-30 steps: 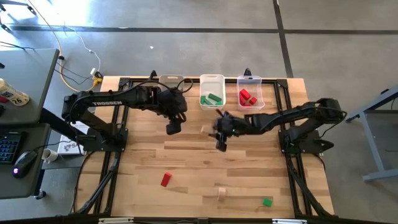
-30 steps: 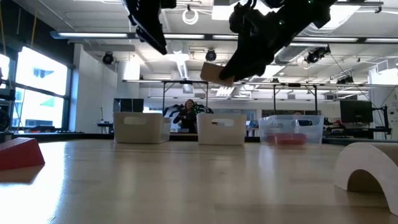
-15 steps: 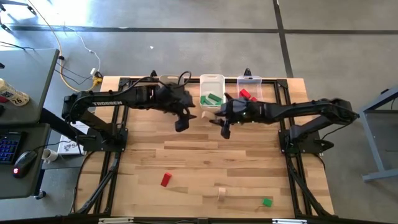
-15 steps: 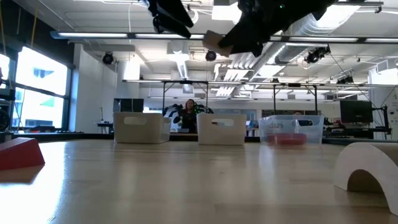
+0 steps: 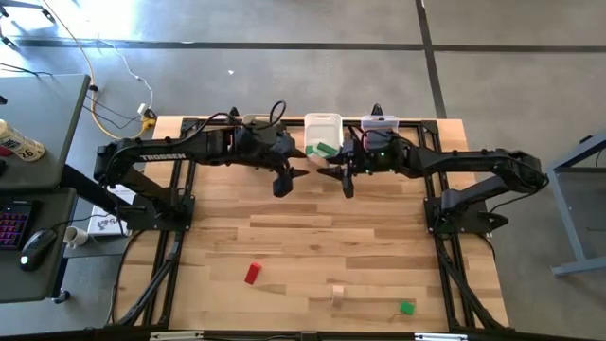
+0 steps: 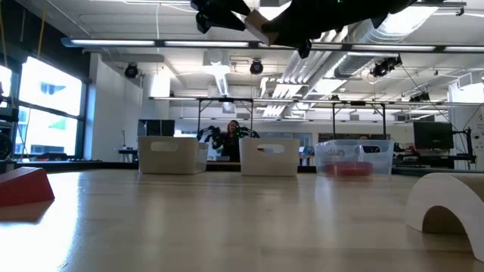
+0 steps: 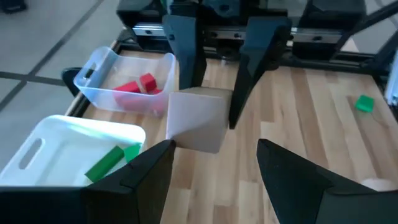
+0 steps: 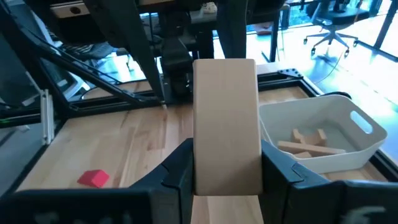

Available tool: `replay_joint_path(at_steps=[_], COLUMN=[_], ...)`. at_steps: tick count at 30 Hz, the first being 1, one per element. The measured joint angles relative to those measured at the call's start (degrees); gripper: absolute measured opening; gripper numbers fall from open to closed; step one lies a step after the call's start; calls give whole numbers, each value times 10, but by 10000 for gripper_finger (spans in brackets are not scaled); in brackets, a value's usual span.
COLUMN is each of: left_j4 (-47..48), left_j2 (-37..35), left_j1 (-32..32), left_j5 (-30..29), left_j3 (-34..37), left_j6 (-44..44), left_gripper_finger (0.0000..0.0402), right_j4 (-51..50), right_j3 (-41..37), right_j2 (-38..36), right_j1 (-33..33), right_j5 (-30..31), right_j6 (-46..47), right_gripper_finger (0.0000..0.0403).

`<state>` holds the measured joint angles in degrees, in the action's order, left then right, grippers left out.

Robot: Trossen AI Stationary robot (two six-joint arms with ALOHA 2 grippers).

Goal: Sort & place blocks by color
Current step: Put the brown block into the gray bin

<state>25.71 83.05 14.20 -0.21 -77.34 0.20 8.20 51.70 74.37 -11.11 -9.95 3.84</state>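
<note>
The wooden surface [image 5: 312, 246] is carrying three plastic bins along its far edge: the left bin [image 8: 323, 134] holding tan pieces, the middle bin [image 5: 323, 133] green, the right bin [image 7: 118, 84] red. The right end effector [image 5: 343, 176] is clamping a smooth tan plank [image 8: 226, 124] aloft near the middle bin; the left end effector [image 5: 290, 177], fingers apart, is facing it. A handover looks likely: the left fingers should be closing squarely on the plank's free end before the right releases. A red block [image 5: 252, 274], a tan arch [image 5: 338, 295] and a green cube [image 5: 407, 307] are waiting near.
</note>
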Motion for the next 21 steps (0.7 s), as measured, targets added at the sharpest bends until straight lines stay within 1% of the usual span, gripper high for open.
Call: replay_joint_path(at_steps=[4,9,11,16,19,21], left_j4=[-8,-7,-7,-10,-26,-40], left_j2=[0,0,0,1,1,1], left_j1=[-1,-1,-1,0,0,0], left_j5=[-25,-26,-28,-3,0,1], left_j3=[0,0,0,0,0,0], left_j6=[-6,-34,-35,-35,-36,-36], left_gripper_finger=[219,219,219,219,219,219], right_j4=[-3,-11,-7,-1,10,16], right_j3=[0,0,0,0,0,0], right_j2=[1,1,1,1,1,1], right_j1=[-7,-19,-25,-32,-36,-35], right_j5=[-13,-20,-43,-66,-96,-101], right_j6=[-5,-14,-21,-46,-50,-50], right_gripper_finger=[101,101,101,101,101,101])
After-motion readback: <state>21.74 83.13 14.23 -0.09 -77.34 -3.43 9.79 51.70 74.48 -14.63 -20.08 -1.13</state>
